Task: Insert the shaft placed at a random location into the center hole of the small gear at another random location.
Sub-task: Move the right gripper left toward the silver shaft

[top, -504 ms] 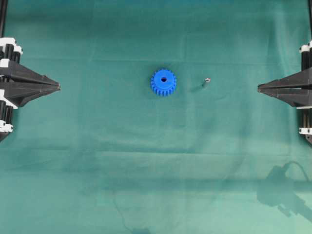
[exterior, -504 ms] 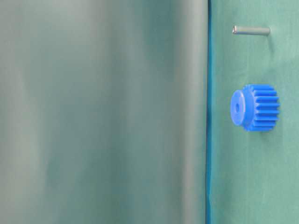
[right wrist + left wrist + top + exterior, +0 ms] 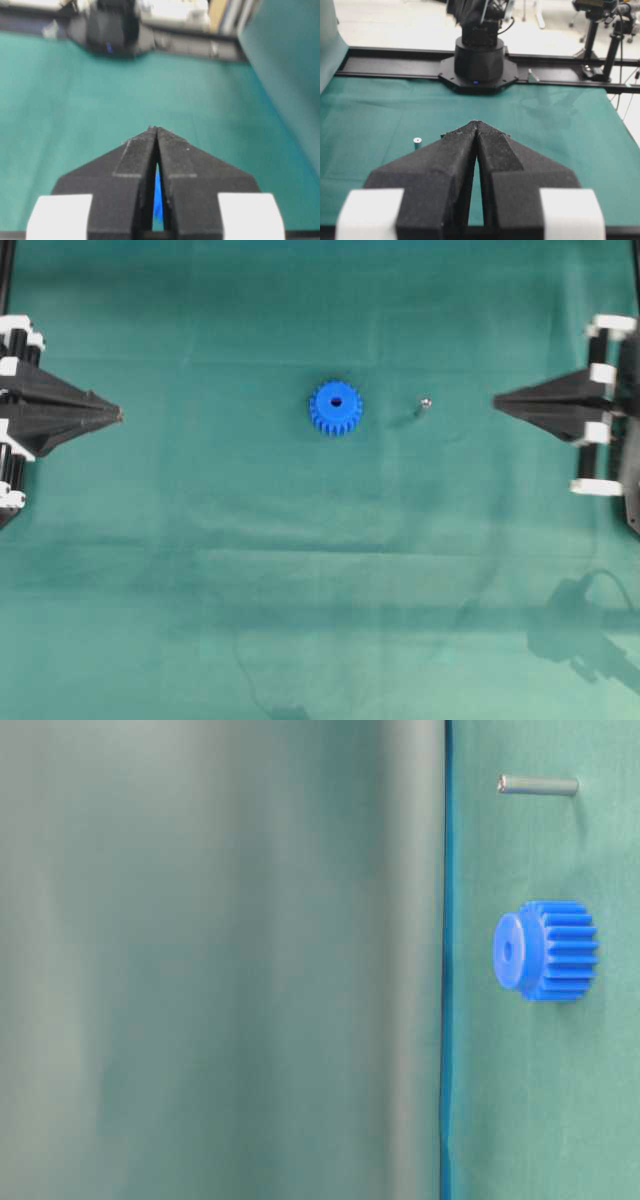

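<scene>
Advanced leftward since the prior frame: black right gripper (image 3: 497,399), jaws pressed together, nothing held. Unmoved at far left: black left gripper (image 3: 120,417), jaws likewise pressed together, empty. Bright blue plastic toothed gear (image 3: 335,408) flat mid-cloth, dark center hole (image 3: 335,400) upward. Tiny silvery metal shaft (image 3: 423,406) upright just right of gear, apart. Green cloth (image 3: 320,570) underneath.

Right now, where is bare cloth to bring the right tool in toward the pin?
Bare green cloth lies between the shut right tool and the thin silvery metal pin. Tightest spot: the narrow strip between pin and blue toothed plastic gear.
</scene>
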Tool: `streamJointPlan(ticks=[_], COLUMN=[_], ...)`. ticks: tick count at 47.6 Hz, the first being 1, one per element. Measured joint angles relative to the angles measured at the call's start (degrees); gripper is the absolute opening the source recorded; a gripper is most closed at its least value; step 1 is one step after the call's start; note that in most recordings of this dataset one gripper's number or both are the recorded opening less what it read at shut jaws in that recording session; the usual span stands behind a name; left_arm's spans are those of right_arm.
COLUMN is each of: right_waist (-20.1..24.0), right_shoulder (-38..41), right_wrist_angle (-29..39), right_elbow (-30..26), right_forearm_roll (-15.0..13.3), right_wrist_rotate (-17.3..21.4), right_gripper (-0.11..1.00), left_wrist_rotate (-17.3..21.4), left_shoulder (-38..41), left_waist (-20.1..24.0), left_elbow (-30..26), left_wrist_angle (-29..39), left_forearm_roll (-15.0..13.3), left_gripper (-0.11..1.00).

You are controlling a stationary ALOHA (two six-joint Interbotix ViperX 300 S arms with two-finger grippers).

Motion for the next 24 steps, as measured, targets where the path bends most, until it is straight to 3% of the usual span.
streamJointPlan(ticks=[4, 14, 24], right_waist=[-1.41, -5.45, -7.82], right_shoulder=[4.57, 18.46, 32.61], right_wrist_angle=[-1.93, -9.84, -19.07], right_elbow=[0.35, 0.79, 0.62], right_forearm_roll=[0.26, 1.67, 2.9], right_wrist_rotate=[-0.09, 0.0, 0.0], right_gripper=[0.13, 0.75, 0.71], left_wrist_rotate=[0.0, -0.09, 0.0], left_shoulder=[0.0, 0.0, 0.09], left_waist=[0.09, 0.26, 0.53], left_elbow=[0.0, 0.26, 0.62], left_wrist_angle=[0.0, 0.0, 0.0], left_forearm_roll=[-0.09, -0.18, -0.35], left_gripper=[0.0, 0.0, 0.0])
